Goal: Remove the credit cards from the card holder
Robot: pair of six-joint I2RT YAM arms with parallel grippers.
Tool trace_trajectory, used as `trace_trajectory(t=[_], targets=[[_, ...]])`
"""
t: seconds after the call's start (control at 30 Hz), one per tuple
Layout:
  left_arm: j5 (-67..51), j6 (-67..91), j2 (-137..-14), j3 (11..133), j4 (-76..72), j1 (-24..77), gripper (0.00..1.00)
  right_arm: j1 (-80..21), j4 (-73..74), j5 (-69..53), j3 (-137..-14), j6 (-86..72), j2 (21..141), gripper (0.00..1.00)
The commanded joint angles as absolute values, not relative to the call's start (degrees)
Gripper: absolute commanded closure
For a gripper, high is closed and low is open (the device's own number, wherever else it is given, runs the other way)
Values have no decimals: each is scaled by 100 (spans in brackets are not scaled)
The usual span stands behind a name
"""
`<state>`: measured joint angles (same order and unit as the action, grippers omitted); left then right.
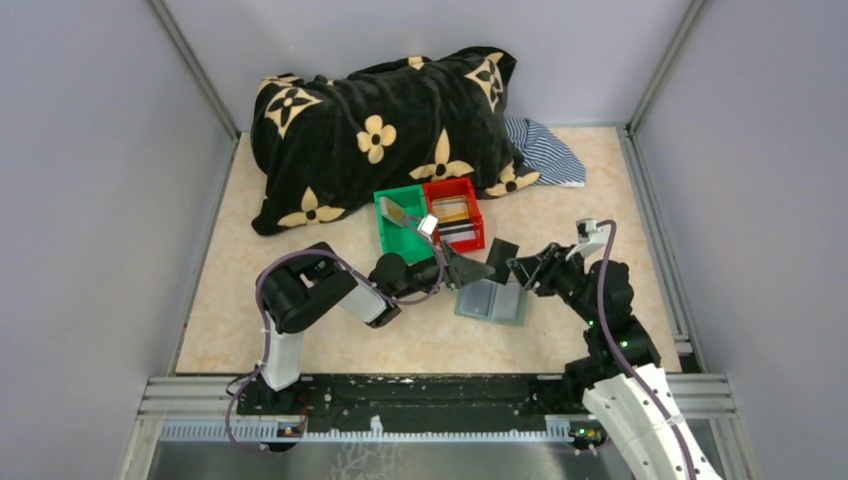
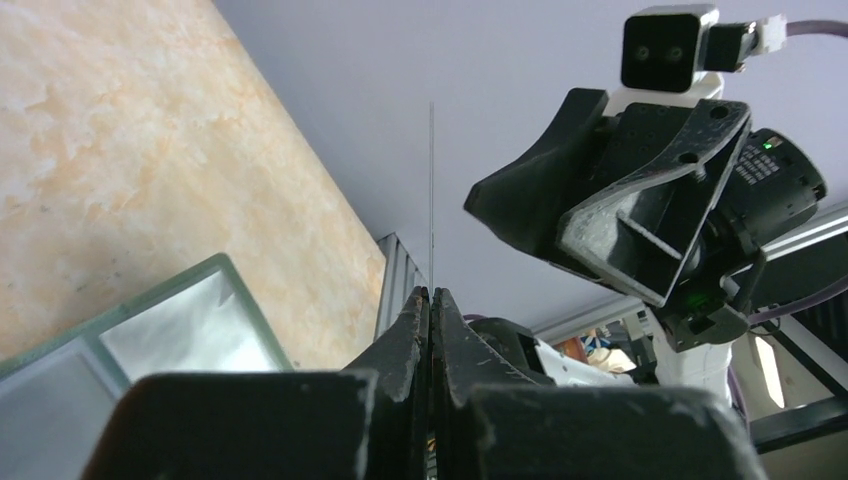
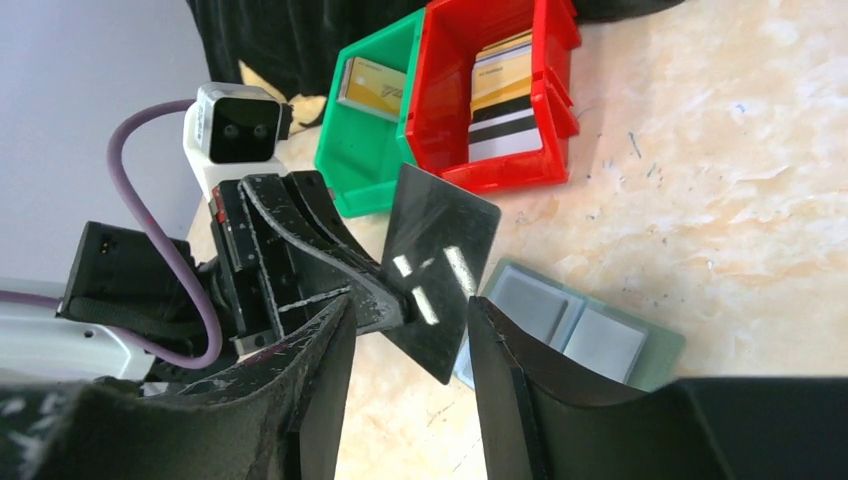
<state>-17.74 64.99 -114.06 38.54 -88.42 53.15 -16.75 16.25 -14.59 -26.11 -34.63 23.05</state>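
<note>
The grey-green card holder (image 1: 492, 300) lies open and flat on the table, its pale pockets showing (image 3: 580, 325) (image 2: 150, 330). My left gripper (image 2: 432, 292) is shut on a black credit card (image 3: 440, 265), held up above the holder's back edge. In the left wrist view that card is only a thin edge-on line (image 2: 432, 200). My right gripper (image 3: 412, 305) stands open just right of it, one finger on each side of the card's lower corner without touching it. More credit cards lie in the red bin (image 3: 500, 100), and a tan-gold one is in the green bin (image 3: 372, 85).
A green bin (image 1: 402, 225) and a red bin (image 1: 455, 212) stand side by side just behind the grippers. A black pillow with tan flowers (image 1: 380, 130) fills the back, with a striped cloth (image 1: 545, 150) to its right. Grey walls enclose the table.
</note>
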Motion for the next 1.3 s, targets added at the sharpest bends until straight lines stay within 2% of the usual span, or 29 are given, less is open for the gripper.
trace_trajectory(t=[0.0, 0.73, 0.83, 0.93, 1.03, 1.27], targets=[[-1892, 6682, -11314, 4134, -10250, 5269, 100, -1696, 1635, -1195, -2866, -3355, 2262, 53], [-2272, 7135, -11066, 4389, -10248, 5293, 100, -1686, 485, -2042, -2462, -3567, 2594, 52], [-2285, 7150, -11090, 4478, -10248, 5304, 100, -1690, 456, -2147, -2448, -3564, 2546, 59], [-2263, 7159, -11162, 4511, -10248, 5310, 100, -1687, 512, -2119, -2473, -3532, 2486, 72], [-2169, 7186, -11211, 4473, -10249, 5321, 100, -1692, 582, -2101, -2508, -3508, 2461, 78], [-2129, 7159, -11188, 4386, -10248, 5328, 100, -1683, 644, -1915, -2519, -3499, 2343, 77]])
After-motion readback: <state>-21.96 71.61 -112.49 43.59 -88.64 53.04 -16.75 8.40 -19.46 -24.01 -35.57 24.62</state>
